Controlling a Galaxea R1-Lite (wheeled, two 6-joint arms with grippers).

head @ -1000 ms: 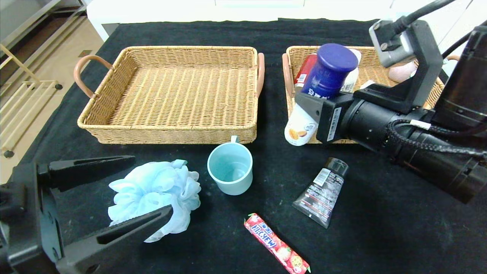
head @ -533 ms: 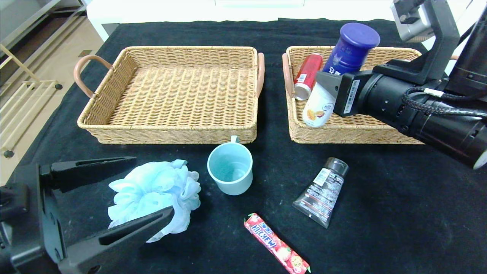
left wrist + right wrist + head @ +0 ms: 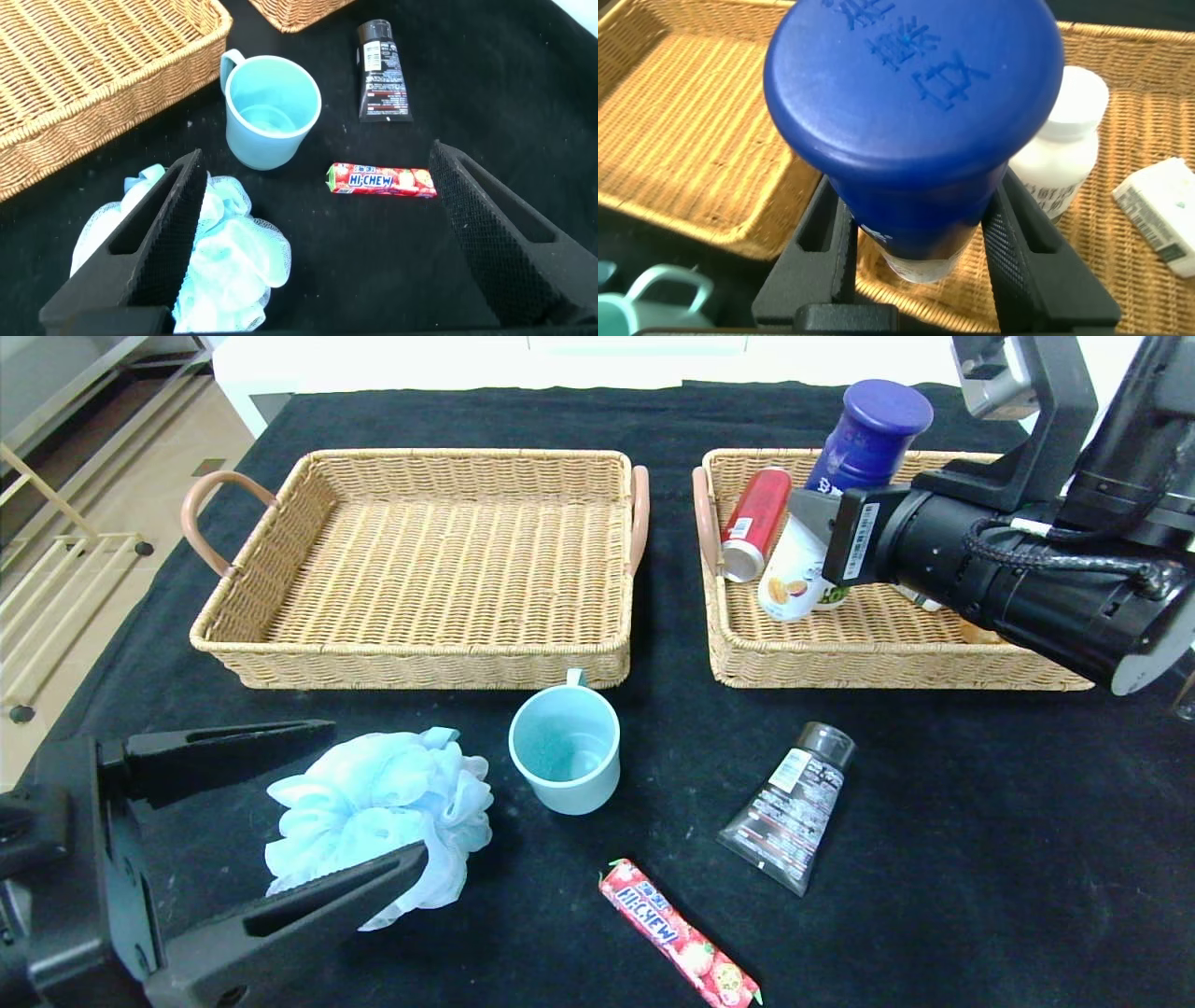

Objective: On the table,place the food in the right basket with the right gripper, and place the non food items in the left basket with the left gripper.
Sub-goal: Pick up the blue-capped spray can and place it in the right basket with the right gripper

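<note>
So there's the black-clothed table (image 3: 934, 859), and my right gripper (image 3: 920, 257) hangs over the right tan wicker basket (image 3: 840, 658), pinching the white bottle with the big blue cap (image 3: 845, 495). My left gripper (image 3: 364, 803) sits spread wide around the fluffy pale-blue bath pouf (image 3: 378, 817).

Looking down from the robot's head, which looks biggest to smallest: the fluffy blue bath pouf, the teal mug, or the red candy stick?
1. Fluffy pale-blue mesh bath pouf, partly hidden by a black finger.
2. Teal-blue mug.
3. Red Hi-Chew candy stick, longer than the mug is wide, but far thinner.
</note>
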